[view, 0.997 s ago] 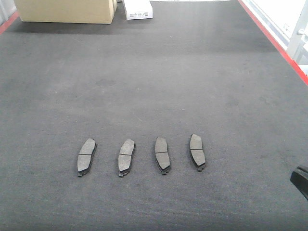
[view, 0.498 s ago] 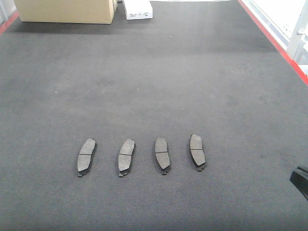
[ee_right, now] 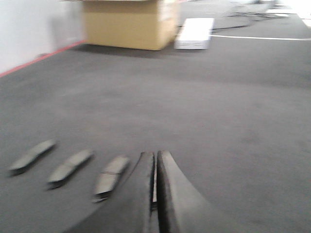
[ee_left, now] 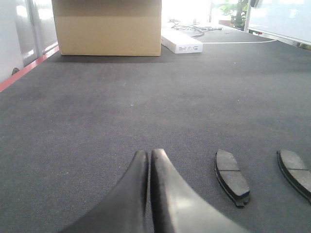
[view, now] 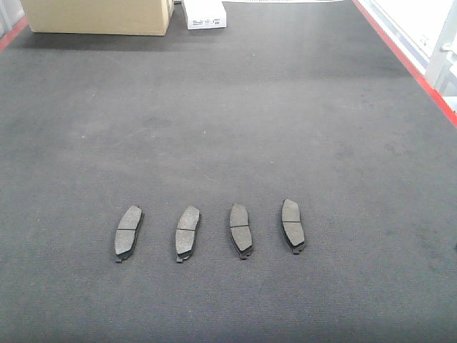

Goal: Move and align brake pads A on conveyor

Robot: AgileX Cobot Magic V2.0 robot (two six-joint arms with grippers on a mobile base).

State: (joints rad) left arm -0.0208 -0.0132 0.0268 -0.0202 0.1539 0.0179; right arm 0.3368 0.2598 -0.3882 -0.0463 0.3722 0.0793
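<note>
**Four brake pads lying in a row on the conveyor, both grippers closed and empty**

The four brake pads A [view: 211,230] are lying flat on the conveyor [view: 235,107], side by side in a row toward its near edge, each well apart from its neighbour and running lengthwise from the near edge to the far one. The two on the left are leaning slightly one way, the two on the right slightly the other. None is touching a gripper.

The left gripper [ee_left: 149,160] is hovering low over the belt with its fingers pressed together, nothing between them; two pads are lying just to its right. The right gripper [ee_right: 155,162] is likewise showing its fingers together and empty, in a blurred view, with three pads to its left.

A cardboard box [view: 96,16] and a small white box [view: 203,13] are sitting near the far left corner of the belt, beside the red edge strip [view: 407,61].
</note>
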